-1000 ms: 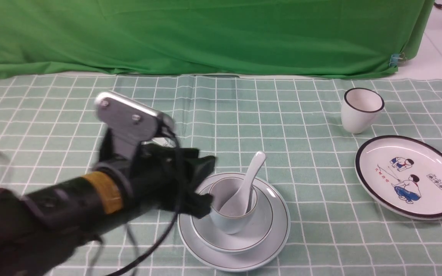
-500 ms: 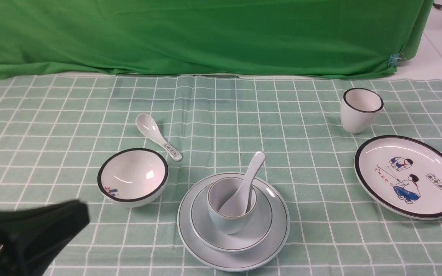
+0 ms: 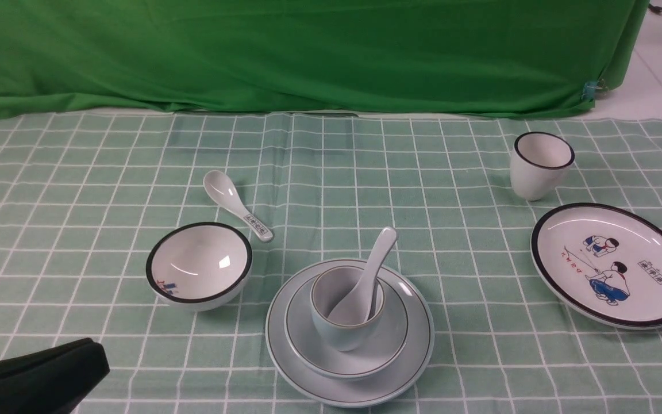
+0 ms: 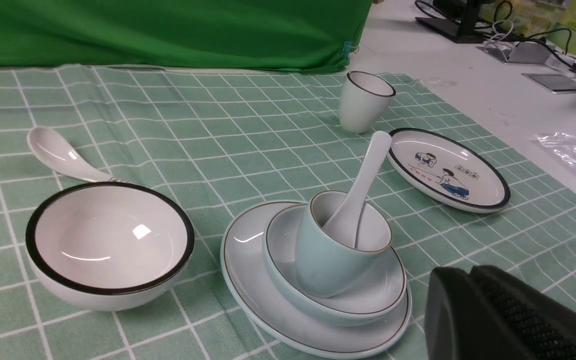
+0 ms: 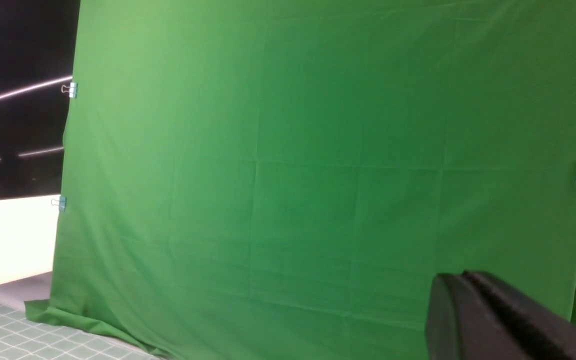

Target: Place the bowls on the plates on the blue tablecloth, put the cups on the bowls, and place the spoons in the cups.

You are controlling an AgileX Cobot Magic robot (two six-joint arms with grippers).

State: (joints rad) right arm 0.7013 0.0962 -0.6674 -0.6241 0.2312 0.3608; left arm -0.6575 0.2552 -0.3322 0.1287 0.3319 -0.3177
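Observation:
On the grid tablecloth (image 3: 331,172) the pale blue-grey plate (image 3: 417,356) carries the blue-grey bowl (image 3: 394,339), the blue-grey cup (image 3: 345,336) and the plain spoon (image 3: 374,267). The black-rimmed white bowl (image 3: 199,265) sits to its left, with the labelled spoon (image 3: 233,204) lying behind it. The cartoon plate (image 3: 612,264) lies at the right with nothing on it, and the black-rimmed white cup (image 3: 539,164) stands behind it. My left gripper (image 3: 92,356) is shut and empty at the near left corner; it also shows in the left wrist view (image 4: 460,280). My right gripper (image 5: 455,285) is shut and empty, facing the backdrop.
The bright green backdrop cloth (image 3: 308,52) hangs along the far edge of the table. In the left wrist view a bare white tabletop (image 4: 468,65) with cables and devices lies beyond the cloth's right edge.
My left arm has pulled back from over the blue-grey set to the near left corner, uncovering the white bowl and labelled spoon. The dishes have not moved.

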